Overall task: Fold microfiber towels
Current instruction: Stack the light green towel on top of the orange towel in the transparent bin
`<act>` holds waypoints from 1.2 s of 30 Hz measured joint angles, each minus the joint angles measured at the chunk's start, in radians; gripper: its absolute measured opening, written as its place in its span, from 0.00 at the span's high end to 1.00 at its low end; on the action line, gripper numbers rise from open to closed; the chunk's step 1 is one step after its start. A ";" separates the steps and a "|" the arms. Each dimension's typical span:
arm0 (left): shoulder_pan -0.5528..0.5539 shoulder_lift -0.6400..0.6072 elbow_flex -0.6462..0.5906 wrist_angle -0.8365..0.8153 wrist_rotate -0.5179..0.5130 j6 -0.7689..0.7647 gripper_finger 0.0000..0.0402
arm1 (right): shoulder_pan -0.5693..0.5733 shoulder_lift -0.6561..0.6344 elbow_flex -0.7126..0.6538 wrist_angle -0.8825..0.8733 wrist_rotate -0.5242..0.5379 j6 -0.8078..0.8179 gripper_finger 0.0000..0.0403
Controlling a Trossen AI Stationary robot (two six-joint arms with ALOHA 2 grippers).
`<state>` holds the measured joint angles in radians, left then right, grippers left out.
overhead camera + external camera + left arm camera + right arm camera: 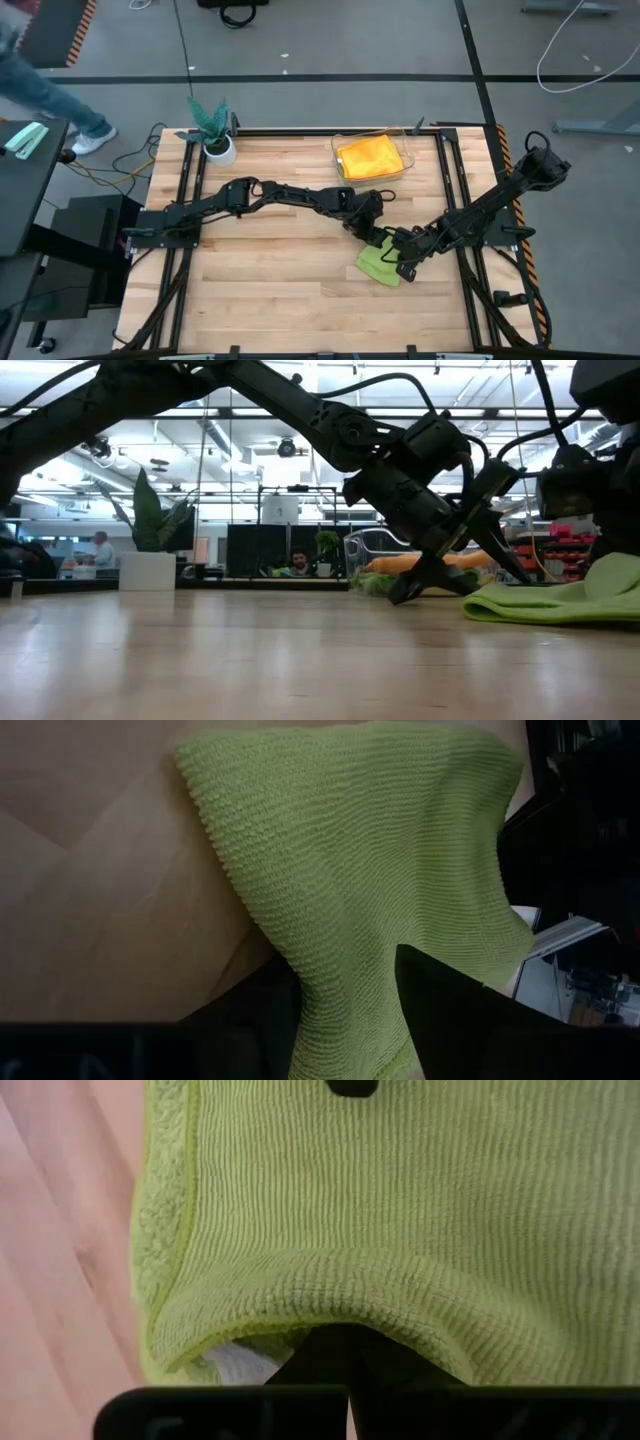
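Lime-green ribbed microfiber cloth (378, 262) lies on the pale wooden plank surface (270, 300) at about four o'clock from its centre, nearest the front edge, partly doubled over with a rounded fold showing in the right wrist view. The right gripper (407, 268) sits at the cloth's three o'clock edge, jaws together and pinching a fold of it. The left gripper (376, 238) is at the cloth's twelve o'clock edge; its dark jaws stand apart with cloth (380, 890) draped between them, and whether they grip it I cannot tell. Farther back, at one o'clock, a clear plastic bin (404, 166) holds a yellow-orange fuzzy cloth (368, 156). At eleven o'clock stands a teal leafy plant in a white pot (215, 132). I judge the task midway: this green cloth is mid-fold, and other cloths remain.
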<state>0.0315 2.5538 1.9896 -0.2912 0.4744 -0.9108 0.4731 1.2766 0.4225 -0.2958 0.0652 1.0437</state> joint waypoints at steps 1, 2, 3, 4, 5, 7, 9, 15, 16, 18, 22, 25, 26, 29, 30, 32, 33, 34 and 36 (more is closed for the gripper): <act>0.000 0.000 0.000 0.002 0.000 -0.002 0.58 | -0.002 0.000 0.000 0.000 -0.003 -0.001 1.00; 0.000 0.000 0.000 0.003 0.000 -0.002 0.58 | -0.003 0.000 0.000 0.000 -0.004 -0.001 1.00; -0.001 0.000 0.000 0.004 0.000 -0.003 0.58 | -0.003 0.000 0.000 0.000 -0.005 -0.004 1.00; -0.001 0.000 0.000 0.005 0.000 -0.003 0.58 | -0.003 0.000 0.000 0.000 -0.007 -0.004 1.00; -0.002 0.000 0.000 0.006 0.000 -0.003 0.58 | -0.003 0.000 0.000 0.000 -0.008 -0.004 1.00; -0.002 0.000 0.000 0.006 -0.006 -0.002 0.59 | -0.003 0.000 0.000 0.000 -0.011 -0.004 1.00; -0.003 0.001 -0.001 0.009 -0.014 -0.003 0.60 | -0.003 0.000 0.000 0.000 -0.014 -0.004 1.00; -0.008 0.001 0.000 0.055 -0.028 -0.029 0.69 | -0.003 0.000 0.000 0.000 -0.017 -0.004 1.00; -0.010 0.001 0.000 0.055 -0.034 -0.024 0.72 | -0.002 0.000 0.001 0.000 -0.018 -0.004 1.00; -0.011 0.001 0.000 0.054 -0.036 -0.017 0.79 | -0.002 0.000 0.001 0.000 -0.018 -0.004 1.00; -0.011 0.001 -0.001 0.050 -0.059 0.002 0.95 | -0.002 -0.001 0.001 -0.001 -0.019 -0.004 1.00; -0.011 0.001 -0.001 0.048 -0.085 0.008 0.97 | 0.001 -0.001 0.002 -0.002 -0.029 -0.004 1.00; -0.011 0.001 -0.001 0.047 -0.091 0.013 0.96 | 0.001 -0.001 0.002 -0.002 -0.033 -0.004 1.00; -0.010 0.000 -0.001 0.047 -0.096 0.036 0.97 | 0.001 -0.002 0.002 -0.010 -0.038 0.009 1.00; -0.009 -0.005 -0.001 0.046 -0.096 0.038 0.98 | 0.001 -0.006 0.002 -0.013 -0.038 0.014 1.00; -0.006 -0.008 -0.001 0.045 -0.100 0.040 0.98 | 0.007 -0.020 0.002 -0.019 -0.037 0.030 1.00; -0.005 -0.013 -0.001 0.045 -0.101 0.041 0.98 | 0.012 -0.031 0.002 -0.022 -0.036 0.035 1.00; -0.003 -0.018 -0.002 0.038 -0.104 0.049 0.98 | 0.021 -0.044 0.002 -0.026 -0.036 0.042 1.00; 0.004 -0.026 -0.004 0.024 -0.122 0.056 0.98 | 0.045 -0.076 0.003 -0.055 -0.034 0.077 1.00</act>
<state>0.0353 2.5276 1.9858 -0.2673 0.3529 -0.8545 0.5185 1.2011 0.4252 -0.3510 0.0316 1.1211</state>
